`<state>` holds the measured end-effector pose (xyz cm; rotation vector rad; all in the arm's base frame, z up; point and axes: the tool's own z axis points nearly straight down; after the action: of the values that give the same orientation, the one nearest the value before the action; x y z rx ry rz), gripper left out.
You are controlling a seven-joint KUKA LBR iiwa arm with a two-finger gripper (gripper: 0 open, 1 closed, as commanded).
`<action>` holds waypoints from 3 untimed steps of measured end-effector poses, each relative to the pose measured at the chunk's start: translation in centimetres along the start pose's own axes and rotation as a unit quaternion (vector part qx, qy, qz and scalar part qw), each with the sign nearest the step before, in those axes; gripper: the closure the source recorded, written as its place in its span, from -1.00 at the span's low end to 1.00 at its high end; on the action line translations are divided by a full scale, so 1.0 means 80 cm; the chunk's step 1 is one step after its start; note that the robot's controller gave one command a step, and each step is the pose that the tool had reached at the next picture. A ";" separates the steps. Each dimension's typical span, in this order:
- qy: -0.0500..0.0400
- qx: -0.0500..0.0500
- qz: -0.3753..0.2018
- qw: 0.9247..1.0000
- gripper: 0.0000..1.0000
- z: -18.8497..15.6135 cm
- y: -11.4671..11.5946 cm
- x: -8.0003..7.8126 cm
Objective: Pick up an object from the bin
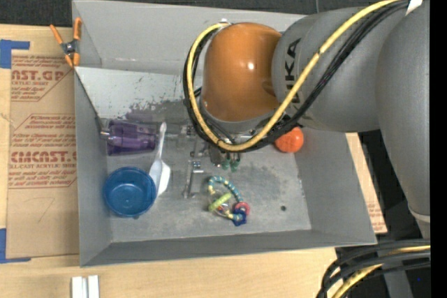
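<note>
Multicoloured toy chain (225,201) lies just beside the fingers (223,161), whose spread I cannot tell.

Grey arm (370,73) enters from the right and bends downward at the wrist, which carries a glossy orange cover (241,73). Yellow and black cables (191,91) run along the arm and loop around the cover. The gripper (222,157) projects beneath the cover, pointing down, largely hidden by it.

matt scuffed grey metal bin (328,216), glossy blue plastic bowl (129,192)
</note>
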<state>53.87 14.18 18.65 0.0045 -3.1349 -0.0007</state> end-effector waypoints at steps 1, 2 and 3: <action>-0.004 -0.001 0.001 1.000 -1.00 -0.006 -0.001 -0.002; -0.001 -0.001 -0.027 1.000 -1.00 0.148 0.094 -0.004; -0.006 -0.002 -0.033 0.999 -1.00 0.038 0.091 0.007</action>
<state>53.27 21.45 15.59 0.1078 -3.1448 -0.0060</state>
